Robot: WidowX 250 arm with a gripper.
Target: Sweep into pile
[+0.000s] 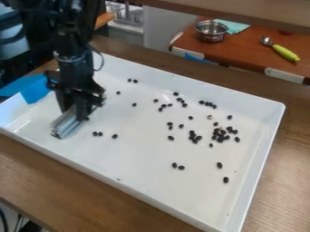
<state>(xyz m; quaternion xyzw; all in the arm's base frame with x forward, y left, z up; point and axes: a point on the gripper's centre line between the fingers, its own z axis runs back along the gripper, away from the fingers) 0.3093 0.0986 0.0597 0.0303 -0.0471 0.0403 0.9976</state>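
Wood tbl (36,172) w/ white tray (136,158) | blk beans (193,136) scattered | gripper (74,110) over tray, part-open, clamped on grey bar (68,125)

The black arm (75,38) is cut off by the top edge; its claw (74,110) hides the upper end of the silvery tool (68,128) and part of the white tray (136,165); the tray's left and near corners run out of the frame; among the dark pieces (219,134), the thickest cluster overlaps, so some are partly hidden, and all are too small to identify; the metal pot (210,32) covers part of the teal cloth (235,26); the glassy items (128,12) behind are too blurred to tell.
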